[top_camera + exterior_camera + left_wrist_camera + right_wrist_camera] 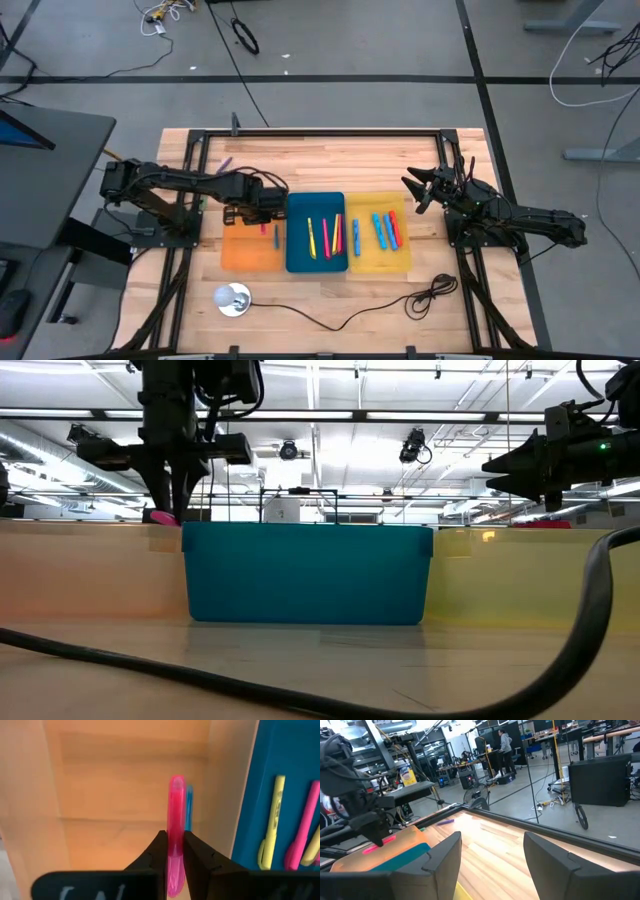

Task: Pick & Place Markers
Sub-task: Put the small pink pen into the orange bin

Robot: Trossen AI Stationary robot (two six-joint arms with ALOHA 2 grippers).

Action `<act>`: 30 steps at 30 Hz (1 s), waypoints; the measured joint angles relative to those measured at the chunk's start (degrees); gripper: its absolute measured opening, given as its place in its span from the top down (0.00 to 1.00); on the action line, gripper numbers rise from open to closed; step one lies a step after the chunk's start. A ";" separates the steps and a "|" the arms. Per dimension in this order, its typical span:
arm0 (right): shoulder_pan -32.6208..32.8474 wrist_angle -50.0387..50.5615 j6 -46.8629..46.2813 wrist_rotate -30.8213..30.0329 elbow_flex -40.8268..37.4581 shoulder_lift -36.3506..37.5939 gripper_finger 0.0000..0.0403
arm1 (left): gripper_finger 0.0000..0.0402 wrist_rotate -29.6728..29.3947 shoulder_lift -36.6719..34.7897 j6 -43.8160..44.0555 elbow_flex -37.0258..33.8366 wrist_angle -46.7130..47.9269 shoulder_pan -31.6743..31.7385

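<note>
From above, the left tool [264, 213] hangs over the orange tray [252, 248]; the right tool [415, 190] waits, fingers parted and empty, beyond the yellow tray [378, 263]. The left wrist view shows fingers [156, 857] clamped on a pink marker [176, 820] above the orange tray's floor, a blue marker [188, 805] lying just behind it.

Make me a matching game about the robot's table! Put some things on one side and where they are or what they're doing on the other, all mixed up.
Things:
1. left gripper
2. right gripper
3. blue tray
4. orange tray

Place or state:
A. in the middle, between the other two trays
B. open, holding nothing
C. shut on a pink marker
D. right under the left gripper

Pairs: 1-C, 2-B, 3-A, 4-D
</note>
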State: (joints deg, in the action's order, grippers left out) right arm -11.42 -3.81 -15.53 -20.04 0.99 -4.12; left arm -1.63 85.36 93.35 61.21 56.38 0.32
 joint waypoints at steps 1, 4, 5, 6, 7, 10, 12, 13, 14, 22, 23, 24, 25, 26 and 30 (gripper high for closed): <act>0.00 0.00 -0.02 -0.01 0.00 0.00 0.47 | 0.91 0.00 0.00 0.56 0.00 0.00 -0.54; -0.01 0.00 -0.01 -0.01 0.00 0.00 0.47 | 0.90 0.04 0.00 0.98 0.00 0.02 -1.80; -0.02 0.00 -0.02 0.01 0.00 0.00 0.47 | 0.90 0.07 0.00 0.98 0.00 0.02 -2.02; -0.01 0.00 0.00 -0.01 0.00 0.00 0.47 | 0.90 0.07 0.00 0.99 -0.10 -0.06 -2.13; 0.00 -0.01 -0.02 0.00 0.00 0.00 0.47 | 0.90 0.06 0.00 1.00 -0.37 -0.20 -2.08; 0.00 0.00 0.00 0.01 0.00 0.00 0.47 | 0.91 0.27 0.02 1.00 -1.88 -0.61 -2.02; 0.00 0.00 0.00 0.01 0.00 0.00 0.47 | 0.90 0.59 0.02 1.00 -3.35 -2.06 -2.02; -0.01 0.00 -0.02 -0.01 0.00 0.00 0.47 | 0.90 0.80 0.02 1.00 -4.15 -2.84 -2.02; 0.00 0.00 -0.01 -0.01 0.00 0.00 0.47 | 0.90 0.83 0.05 1.02 -4.92 -3.69 -2.02; -0.01 -0.02 0.00 0.01 0.00 0.00 0.47 | 0.90 1.37 3.58 1.37 -7.32 -7.42 -1.65; 0.00 0.00 -0.02 0.01 0.00 0.00 0.47 | 0.90 1.42 4.33 0.75 -7.32 -7.46 -1.50; 0.00 0.00 -0.02 -0.01 0.00 0.00 0.47 | 0.90 1.47 5.05 0.34 -7.32 -7.82 -1.41; -0.02 -0.02 0.00 0.01 0.00 0.00 0.47 | 0.90 1.66 5.71 0.02 -7.32 -8.62 -1.38; 0.00 -0.01 -0.01 0.01 0.00 0.00 0.47 | 0.90 1.82 6.38 -0.39 -7.32 -9.28 -1.37; 0.00 0.00 0.00 -0.01 0.00 0.00 0.47 | 0.90 1.92 8.60 -0.53 -7.32 -12.07 -1.34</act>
State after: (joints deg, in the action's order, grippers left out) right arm -11.43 -3.81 -15.54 -20.05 0.99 -4.12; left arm 0.30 93.96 92.82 53.89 44.31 -1.02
